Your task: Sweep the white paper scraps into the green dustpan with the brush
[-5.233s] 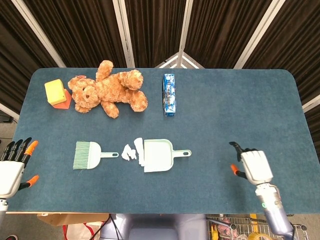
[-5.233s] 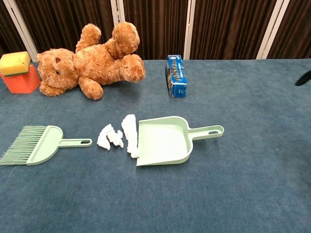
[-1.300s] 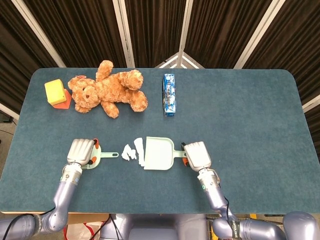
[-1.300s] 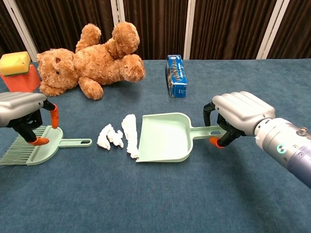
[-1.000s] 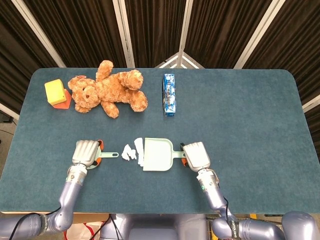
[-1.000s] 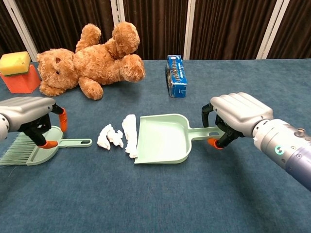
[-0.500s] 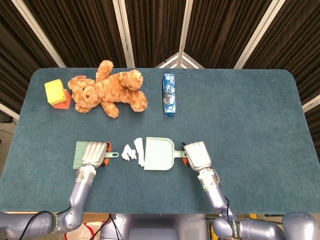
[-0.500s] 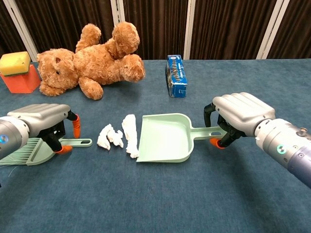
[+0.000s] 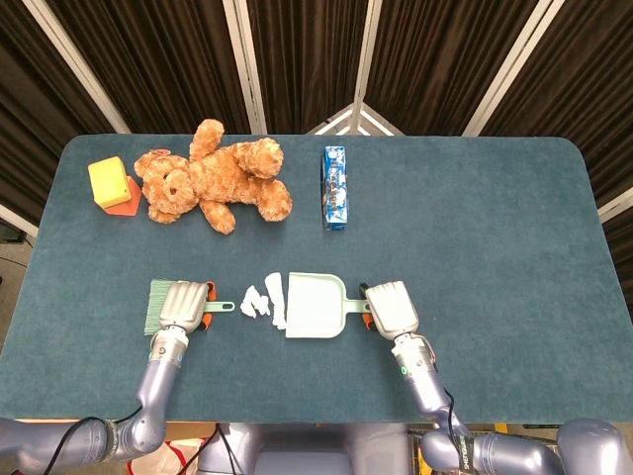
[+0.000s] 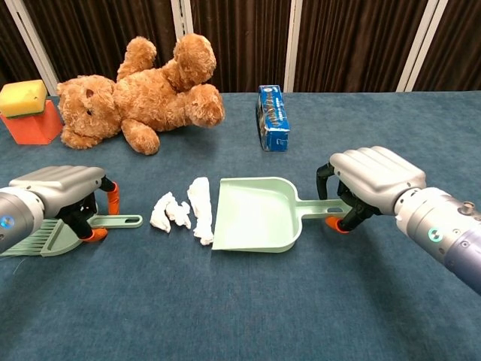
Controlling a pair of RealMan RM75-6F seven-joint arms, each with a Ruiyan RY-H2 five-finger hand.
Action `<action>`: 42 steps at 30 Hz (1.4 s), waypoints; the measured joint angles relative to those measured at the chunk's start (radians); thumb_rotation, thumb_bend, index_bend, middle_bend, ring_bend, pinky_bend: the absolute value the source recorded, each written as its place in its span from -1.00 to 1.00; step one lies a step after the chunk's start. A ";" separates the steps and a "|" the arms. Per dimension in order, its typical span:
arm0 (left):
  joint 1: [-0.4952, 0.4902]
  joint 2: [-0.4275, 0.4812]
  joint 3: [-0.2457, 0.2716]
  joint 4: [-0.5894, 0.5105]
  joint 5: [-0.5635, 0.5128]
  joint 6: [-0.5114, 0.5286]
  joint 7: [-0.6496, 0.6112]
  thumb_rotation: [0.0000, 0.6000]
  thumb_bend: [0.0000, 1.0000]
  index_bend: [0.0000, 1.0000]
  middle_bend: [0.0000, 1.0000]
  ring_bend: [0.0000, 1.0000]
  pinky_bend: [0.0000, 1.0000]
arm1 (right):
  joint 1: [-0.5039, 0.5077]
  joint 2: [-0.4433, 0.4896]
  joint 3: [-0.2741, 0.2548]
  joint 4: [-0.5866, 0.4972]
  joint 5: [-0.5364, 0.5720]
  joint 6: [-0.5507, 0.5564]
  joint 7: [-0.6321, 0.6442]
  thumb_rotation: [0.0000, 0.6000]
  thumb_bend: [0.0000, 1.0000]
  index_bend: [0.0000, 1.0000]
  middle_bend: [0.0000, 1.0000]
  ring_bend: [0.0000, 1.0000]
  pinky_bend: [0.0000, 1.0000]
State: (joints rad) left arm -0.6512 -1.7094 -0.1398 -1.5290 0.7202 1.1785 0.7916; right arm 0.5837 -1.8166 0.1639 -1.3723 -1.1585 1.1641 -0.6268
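- The right hand (image 10: 373, 183) curls its fingers (image 10: 335, 218) around the dustpan (image 10: 258, 214) handle, gripping it.
- The left hand (image 10: 64, 192), left of the dustpan, closes its fingers on the brush (image 10: 52, 233).
- Paper scraps (image 10: 184, 209) touch the dustpan's open left edge.
- Beyond the dustpan on the worktop (image 9: 475, 218) lie a teddy bear (image 9: 213, 183) and a blue box (image 9: 335, 187).

Brush (image 10: 52, 232) under the left hand (image 10: 56, 193) fingers (image 10: 113, 200), paper scraps (image 10: 184, 210) just right of those fingertips, dustpan (image 10: 259, 214) beyond the scraps, its handle between the right hand (image 10: 372, 180) fingers (image 10: 323, 179).
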 measured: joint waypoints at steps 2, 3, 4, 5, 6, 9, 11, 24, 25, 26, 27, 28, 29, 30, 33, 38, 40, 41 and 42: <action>0.002 -0.005 0.001 0.003 0.012 0.003 -0.013 1.00 0.06 0.21 0.94 0.98 1.00 | -0.001 0.002 -0.001 -0.001 0.000 0.001 -0.002 1.00 -0.08 0.16 0.84 0.76 0.61; 0.004 -0.007 0.002 0.005 0.019 0.005 -0.019 1.00 0.10 0.24 0.95 0.99 1.00 | -0.001 0.003 -0.001 -0.002 0.000 0.001 -0.003 1.00 -0.08 0.16 0.84 0.76 0.61; 0.005 -0.009 0.003 0.007 0.026 0.008 -0.025 1.00 0.11 0.26 0.95 0.99 1.00 | -0.001 0.005 -0.001 -0.003 0.000 0.001 -0.003 1.00 -0.08 0.16 0.84 0.76 0.61; 0.007 -0.011 0.004 0.009 0.033 0.011 -0.031 1.00 0.12 0.28 0.95 0.99 1.00 | -0.001 0.006 -0.001 -0.004 0.000 0.000 -0.004 1.00 -0.08 0.16 0.84 0.76 0.61; 0.009 -0.011 0.004 0.010 0.036 0.013 -0.034 1.00 0.12 0.30 0.95 0.99 1.00 | -0.001 0.007 -0.001 -0.006 0.000 0.000 -0.005 1.00 -0.08 0.16 0.84 0.76 0.61; 0.012 -0.010 0.001 0.007 0.044 0.018 -0.045 1.00 0.12 0.33 0.96 1.00 1.00 | -0.002 0.012 -0.002 -0.012 -0.002 0.001 -0.006 1.00 -0.08 0.16 0.84 0.76 0.61; 0.015 -0.006 -0.001 0.003 0.054 0.022 -0.057 1.00 0.12 0.34 0.96 1.00 1.00 | -0.003 0.012 -0.004 -0.014 -0.003 0.002 -0.007 1.00 -0.08 0.16 0.84 0.76 0.61; 0.039 0.022 -0.035 -0.076 0.191 0.046 -0.221 1.00 0.14 0.40 1.00 1.00 1.00 | -0.002 0.018 -0.004 -0.045 0.001 0.012 -0.042 1.00 -0.08 0.16 0.84 0.76 0.61; 0.040 0.023 -0.038 -0.083 0.205 0.048 -0.235 1.00 0.14 0.40 1.00 1.00 1.00 | -0.002 0.018 -0.004 -0.047 0.000 0.014 -0.045 1.00 -0.08 0.16 0.84 0.76 0.61; 0.041 0.023 -0.040 -0.090 0.223 0.050 -0.249 1.00 0.14 0.40 1.00 1.00 1.00 | -0.001 0.019 -0.003 -0.050 -0.001 0.018 -0.051 1.00 -0.08 0.16 0.84 0.76 0.61; 0.041 0.023 -0.042 -0.096 0.235 0.052 -0.258 1.00 0.14 0.40 1.00 1.00 1.00 | -0.001 0.018 -0.002 -0.051 -0.001 0.020 -0.055 1.00 -0.08 0.16 0.84 0.76 0.61; 0.042 0.023 -0.043 -0.101 0.246 0.054 -0.267 1.00 0.14 0.40 1.00 1.00 1.00 | 0.000 0.017 0.000 -0.052 0.000 0.021 -0.059 1.00 -0.08 0.16 0.84 0.76 0.61; 0.042 0.022 -0.045 -0.110 0.259 0.055 -0.277 1.00 0.14 0.40 1.00 1.00 1.00 | 0.001 0.014 0.003 -0.052 0.001 0.026 -0.066 1.00 -0.08 0.16 0.84 0.76 0.61; 0.042 0.021 -0.046 -0.117 0.265 0.056 -0.283 1.00 0.14 0.40 1.00 1.00 1.00 | 0.002 0.012 0.005 -0.052 0.002 0.029 -0.071 1.00 -0.08 0.16 0.84 0.76 0.61; 0.043 0.015 -0.050 -0.133 0.280 0.060 -0.293 1.00 0.14 0.40 1.00 1.00 1.00 | 0.006 0.005 0.016 -0.051 0.010 0.037 -0.089 1.00 -0.07 0.16 0.84 0.76 0.61; 0.038 -0.003 -0.054 -0.140 0.293 0.062 -0.296 1.00 0.14 0.40 1.00 1.00 1.00 | 0.012 -0.001 0.021 -0.042 0.009 0.046 -0.105 1.00 -0.07 0.16 0.84 0.76 0.61; 0.036 -0.011 -0.057 -0.139 0.297 0.063 -0.296 1.00 0.14 0.40 1.00 1.00 1.00 | 0.013 -0.001 0.020 -0.041 0.007 0.047 -0.104 1.00 -0.07 0.16 0.84 0.76 0.61; 0.034 -0.017 -0.059 -0.137 0.300 0.064 -0.297 1.00 0.14 0.40 1.00 1.00 1.00 | 0.013 0.000 0.020 -0.041 0.006 0.047 -0.103 1.00 -0.07 0.16 0.84 0.76 0.61; 0.032 -0.022 -0.061 -0.134 0.303 0.064 -0.299 1.00 0.14 0.41 1.00 1.00 1.00 | 0.013 0.000 0.020 -0.041 0.006 0.047 -0.103 1.00 -0.07 0.16 0.84 0.76 0.61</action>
State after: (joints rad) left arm -0.6191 -1.7313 -0.2009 -1.6626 1.0234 1.2427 0.4928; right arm 0.5972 -1.8166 0.1834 -1.4135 -1.1521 1.2106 -0.7298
